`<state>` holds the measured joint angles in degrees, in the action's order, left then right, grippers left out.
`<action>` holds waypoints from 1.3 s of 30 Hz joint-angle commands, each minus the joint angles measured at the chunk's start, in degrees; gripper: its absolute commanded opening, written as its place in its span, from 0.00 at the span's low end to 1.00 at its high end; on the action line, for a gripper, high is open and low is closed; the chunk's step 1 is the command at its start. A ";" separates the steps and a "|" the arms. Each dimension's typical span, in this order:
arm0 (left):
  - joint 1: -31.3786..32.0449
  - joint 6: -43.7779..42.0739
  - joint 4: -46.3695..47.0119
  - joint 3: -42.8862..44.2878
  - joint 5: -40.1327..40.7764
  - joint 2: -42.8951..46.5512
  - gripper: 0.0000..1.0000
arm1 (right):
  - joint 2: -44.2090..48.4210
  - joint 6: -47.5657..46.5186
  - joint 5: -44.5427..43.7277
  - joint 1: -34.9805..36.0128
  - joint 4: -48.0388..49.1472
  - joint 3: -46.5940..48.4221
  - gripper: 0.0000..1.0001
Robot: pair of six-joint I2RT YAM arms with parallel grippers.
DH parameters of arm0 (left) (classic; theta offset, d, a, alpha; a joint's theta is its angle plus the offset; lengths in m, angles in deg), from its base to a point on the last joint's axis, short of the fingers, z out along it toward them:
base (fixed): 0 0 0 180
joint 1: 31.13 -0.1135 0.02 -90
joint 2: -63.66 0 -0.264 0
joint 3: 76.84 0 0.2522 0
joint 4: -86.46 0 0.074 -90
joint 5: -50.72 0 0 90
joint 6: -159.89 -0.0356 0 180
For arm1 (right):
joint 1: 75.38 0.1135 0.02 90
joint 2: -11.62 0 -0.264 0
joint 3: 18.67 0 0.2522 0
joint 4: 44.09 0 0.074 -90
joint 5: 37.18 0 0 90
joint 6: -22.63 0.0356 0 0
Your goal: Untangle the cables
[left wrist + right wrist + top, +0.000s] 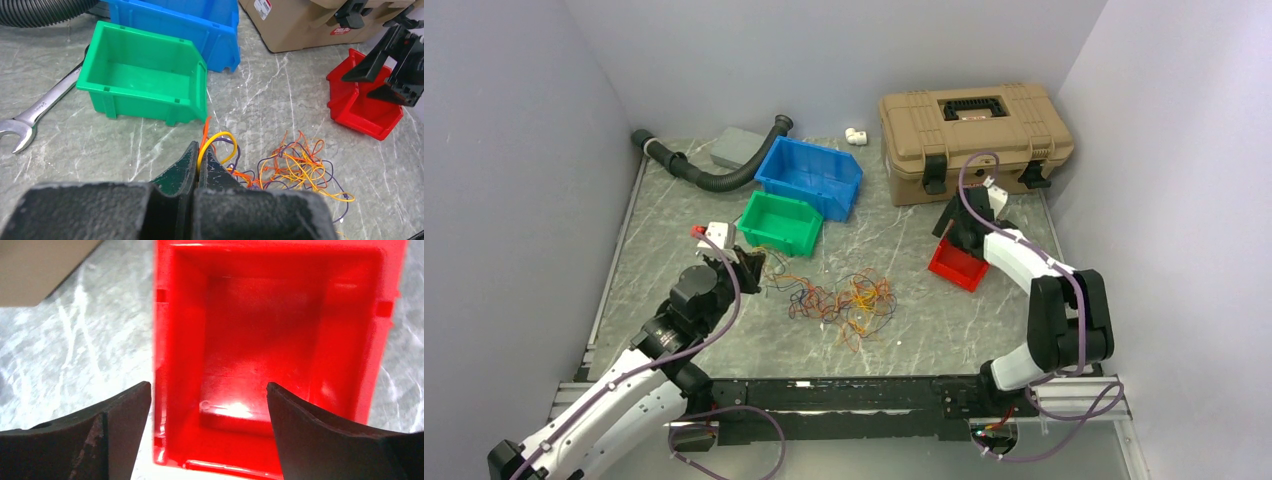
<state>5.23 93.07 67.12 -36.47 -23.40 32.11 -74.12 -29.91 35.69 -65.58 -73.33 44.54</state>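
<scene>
The cables (844, 300) lie as a loose tangle of orange, yellow, red and dark purple strands on the grey marbled tabletop (894, 230). They sit near its middle, in front of the green bin (769, 238) and to the left of the red bin (954, 268). The left fingers (187, 167) are pressed together at the tangle's left edge, pinching a yellow loop and an orange strand that rise just above their tips. The rest of the bundle spreads out on the surface to the right of them. The right fingers (120, 415) are spread wide and hold nothing. They hang over the far end of the red bin, one on either side of its left wall, and nothing can be made out inside the bin. The green bin stands just in front of a blue bin (824, 195), the two close together or touching. A wrench (40, 107) lies flat on the tabletop beside the green bin's left end. A tan hard case (974, 130) stands at the far right, behind the red bin, and a black corrugated hose (714, 178) curves along the far left by the blue bin.
</scene>
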 commanded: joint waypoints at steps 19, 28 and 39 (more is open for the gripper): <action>-0.23 -4.13 -5.79 9.79 -13.92 -10.42 0.31 | 19.50 -10.71 32.26 18.19 2.66 -8.29 0.78; -0.19 -8.60 -3.37 13.22 -21.14 -14.49 0.67 | 13.24 -6.66 33.68 20.33 9.57 -10.04 0.65; -0.16 -5.08 4.97 11.15 -27.68 -23.61 0.66 | 6.40 -5.86 33.53 20.99 13.18 -8.54 0.14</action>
<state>5.16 86.84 65.24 -25.32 -46.40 10.88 -67.49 -36.65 68.39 -44.79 -63.72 33.88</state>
